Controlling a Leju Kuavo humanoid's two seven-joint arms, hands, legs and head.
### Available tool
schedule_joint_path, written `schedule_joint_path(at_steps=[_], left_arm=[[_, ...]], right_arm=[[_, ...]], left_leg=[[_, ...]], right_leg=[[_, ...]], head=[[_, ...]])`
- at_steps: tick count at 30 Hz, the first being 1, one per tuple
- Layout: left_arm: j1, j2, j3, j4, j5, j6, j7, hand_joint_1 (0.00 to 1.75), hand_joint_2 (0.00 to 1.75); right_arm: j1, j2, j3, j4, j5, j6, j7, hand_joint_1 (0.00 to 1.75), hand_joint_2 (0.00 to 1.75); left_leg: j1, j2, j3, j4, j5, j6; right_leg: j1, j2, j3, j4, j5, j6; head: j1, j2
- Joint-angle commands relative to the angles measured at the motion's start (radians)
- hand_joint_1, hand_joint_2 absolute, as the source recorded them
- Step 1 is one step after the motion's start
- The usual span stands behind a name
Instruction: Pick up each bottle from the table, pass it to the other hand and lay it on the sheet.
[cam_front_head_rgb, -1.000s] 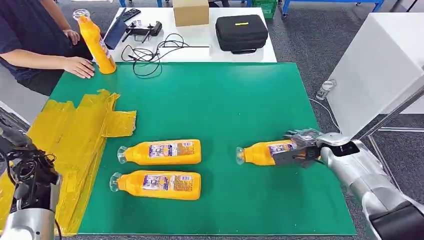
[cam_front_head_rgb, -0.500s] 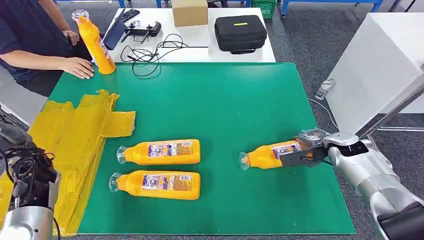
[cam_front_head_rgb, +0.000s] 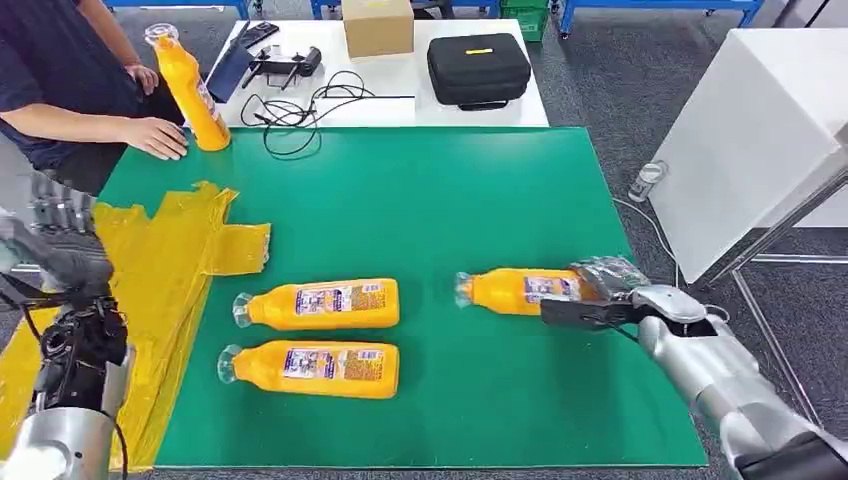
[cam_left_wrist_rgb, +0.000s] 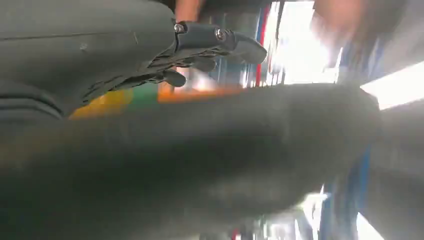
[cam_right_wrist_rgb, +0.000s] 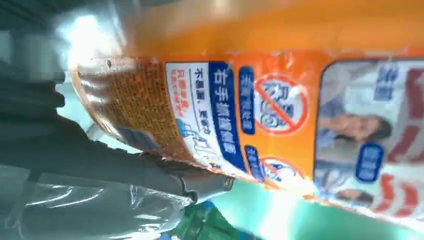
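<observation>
The green surface carries everything, and the yellow sheet lies crumpled over its left edge with one flap reaching inward, well apart from the bottle in hand — a long way to carry it, with a hand-over in between. Two more orange bottles lie side by side near the front edge, just right of the sheet, caps toward it; a low sweep across the surface could knock them rolling. A fourth bottle stands tilted at the far left corner beside a person's hand, which any wide swing of the left arm should keep away from. The held bottle lies near the right edge, cap pointing left, and the right hand grips only its base end, fingers closed around the labelled body. That end grip is the main risk, I judge: the long body and cap stick out unsupported, so the bottle could droop or twist loose on lifting — and the glossy label looks slippery. The left hand is raised over the sheet, fingers spread and empty, so it would have to meet the bottle cleanly or drop it short.
</observation>
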Motion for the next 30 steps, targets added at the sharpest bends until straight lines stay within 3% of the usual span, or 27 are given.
schedule_joint_path(at_steps=[1,9,10,12,18,23,30], left_arm=[[-0.055,-0.032,-0.088,0.096,0.05,-0.055,0.04,0.0,1.75],[-0.055,-0.03,-0.089,0.097,0.052,-0.057,0.04,0.0,1.75],[-0.058,-0.031,-0.125,0.095,0.052,-0.119,0.054,0.0,1.75],[-0.078,-0.069,-0.171,0.088,0.05,-0.177,0.075,0.0,1.75],[-0.04,-0.17,-0.309,0.018,0.162,-0.229,0.085,0.0,1.75],[0.003,-0.209,-0.422,-0.102,0.241,-0.177,0.079,0.0,1.75],[-0.028,-0.269,-0.514,-0.104,0.267,-0.141,0.095,0.0,1.75]], right_arm=[[-0.02,0.123,-0.16,-0.074,-0.032,0.008,0.013,1.75,1.75],[-0.017,0.12,-0.162,-0.073,-0.034,0.006,0.008,1.75,1.75],[-0.031,0.142,-0.185,-0.077,-0.059,-0.024,-0.043,1.75,1.75],[-0.081,0.207,-0.201,-0.11,-0.084,-0.043,-0.043,1.75,1.75],[-0.045,0.351,-0.229,-0.354,-0.237,-0.081,-0.008,1.75,1.75],[-0.128,0.497,-0.128,-0.276,-0.26,-0.174,0.025,1.75,1.75],[-0.173,0.607,-0.132,-0.182,-0.286,-0.272,0.078,1.75,1.75]], left_leg=[[0.0,0.001,-0.002,0.001,0.0,-0.001],[0.0,-0.001,-0.005,0.001,0.001,0.0],[0.0,-0.001,-0.005,0.001,0.0,0.0],[0.0,0.0,-0.008,0.001,0.001,0.0],[-0.001,0.001,-0.009,0.001,0.001,0.0],[0.0,0.007,-0.007,0.003,-0.001,-0.001],[0.0,-0.001,-0.01,0.002,0.001,0.0]], right_leg=[[0.0,-0.001,-0.003,0.001,0.001,0.001],[0.0,-0.001,-0.005,0.001,0.001,0.002],[0.0,-0.001,-0.004,0.002,0.0,0.002],[-0.001,-0.001,-0.008,0.002,0.001,0.002],[-0.002,0.0,-0.009,0.002,0.001,0.001],[-0.001,0.006,-0.01,0.005,0.0,0.001],[0.0,-0.001,-0.011,0.004,0.0,0.002]], head=[[-0.001,0.0],[0.0,0.0],[0.0,0.0],[0.0,0.0],[0.0,0.0],[0.0,0.0],[0.0,0.0]])
